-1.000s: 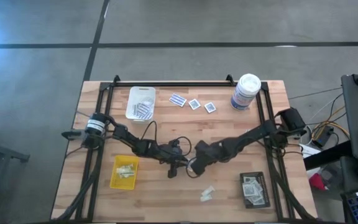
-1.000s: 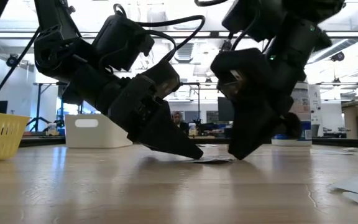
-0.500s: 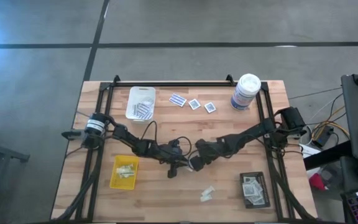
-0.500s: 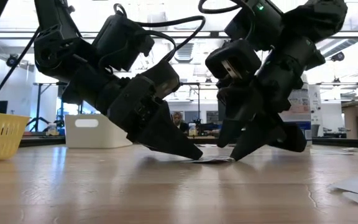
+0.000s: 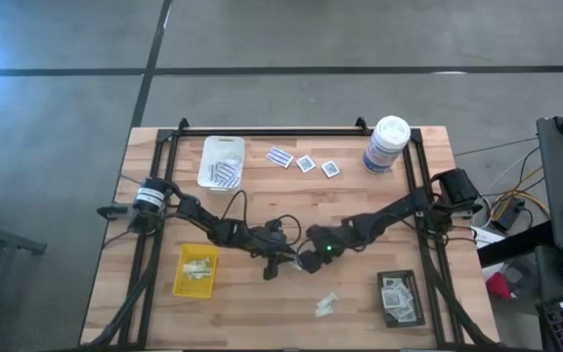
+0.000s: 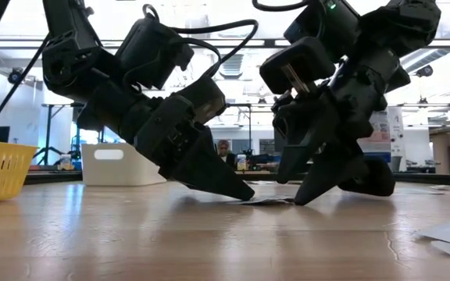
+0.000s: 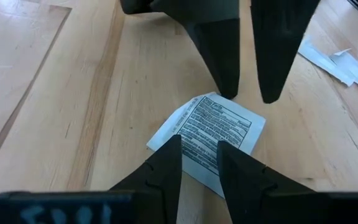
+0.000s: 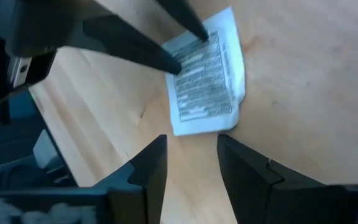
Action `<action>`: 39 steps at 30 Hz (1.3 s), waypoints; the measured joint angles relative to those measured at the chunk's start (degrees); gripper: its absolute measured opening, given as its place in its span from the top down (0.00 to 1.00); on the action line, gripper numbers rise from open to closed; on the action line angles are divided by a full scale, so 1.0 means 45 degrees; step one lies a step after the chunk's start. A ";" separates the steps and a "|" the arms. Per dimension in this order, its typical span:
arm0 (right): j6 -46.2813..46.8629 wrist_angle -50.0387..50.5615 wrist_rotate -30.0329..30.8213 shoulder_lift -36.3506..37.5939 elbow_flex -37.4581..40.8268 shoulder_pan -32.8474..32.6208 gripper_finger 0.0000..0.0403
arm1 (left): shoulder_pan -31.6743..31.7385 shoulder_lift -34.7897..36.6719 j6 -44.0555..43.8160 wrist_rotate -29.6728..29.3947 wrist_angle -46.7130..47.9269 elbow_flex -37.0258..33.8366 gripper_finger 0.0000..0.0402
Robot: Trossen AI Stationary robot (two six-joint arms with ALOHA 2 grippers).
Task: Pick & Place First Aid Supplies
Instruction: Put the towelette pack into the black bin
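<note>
A small white printed packet [image 7: 211,130] lies flat on the wood near the table's middle; it also shows in the right wrist view [image 8: 207,84], the low view [image 6: 270,200] and the high view [image 5: 300,262]. My left gripper [image 7: 199,144] slants down onto it from the table's left, fingers a little apart. My right gripper [image 8: 191,142] slants down from the right, open, with its tips [image 7: 230,93] at the packet's opposite edge. More packets [image 5: 306,163] lie at the far side. My left gripper rests both fingertips [image 7: 174,142] on the packet's edge nearest that arm [image 7: 194,152], slanting down from the table's left. The packet lies flat on the table under them. My right gripper has one fingertip [image 7: 229,93] at the packet's opposite edge [image 7: 216,98]; whether it touches I cannot tell.
A white tray [image 5: 207,174] with striped strips stands far left, a yellow tray [image 5: 178,277] near left, a black tray [image 5: 411,309] near right. A tall white canister [image 5: 387,145] stands far right. Two pale strips [image 5: 326,304] lie near the front.
My right gripper has turned and tipped over its fingertips, its body swinging up and toward the table's right while the tips stay at the packet's edge. The packet stays flat where it was.
</note>
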State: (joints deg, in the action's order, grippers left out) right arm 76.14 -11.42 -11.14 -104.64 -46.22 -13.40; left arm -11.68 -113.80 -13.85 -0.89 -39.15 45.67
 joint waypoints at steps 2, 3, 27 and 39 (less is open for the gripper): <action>0.0168 -0.0011 0.0426 0.0000 0.0008 -0.0019 0.65 | -0.0010 -0.0005 -0.0003 -0.0009 -0.0073 -0.0010 0.73; 0.0259 -0.0045 0.0706 0.0000 0.0027 -0.0027 0.65 | -0.0010 -0.0010 -0.0005 -0.0010 -0.0104 -0.0015 0.73; 0.1799 -0.0768 0.2077 -0.0413 0.0117 -0.0120 0.70 | -0.0034 -0.0019 -0.1231 -0.0078 -0.0255 -0.0015 0.73; 0.2583 -0.0823 0.3214 -0.0426 0.0094 -0.0339 0.67 | -0.0034 -0.0019 -0.2755 -0.0600 -0.0260 -0.0015 0.73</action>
State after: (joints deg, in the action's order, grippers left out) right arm 87.76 -15.12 3.32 -106.56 -45.79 -14.92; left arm -11.84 -113.89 -26.24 -3.59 -40.32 45.60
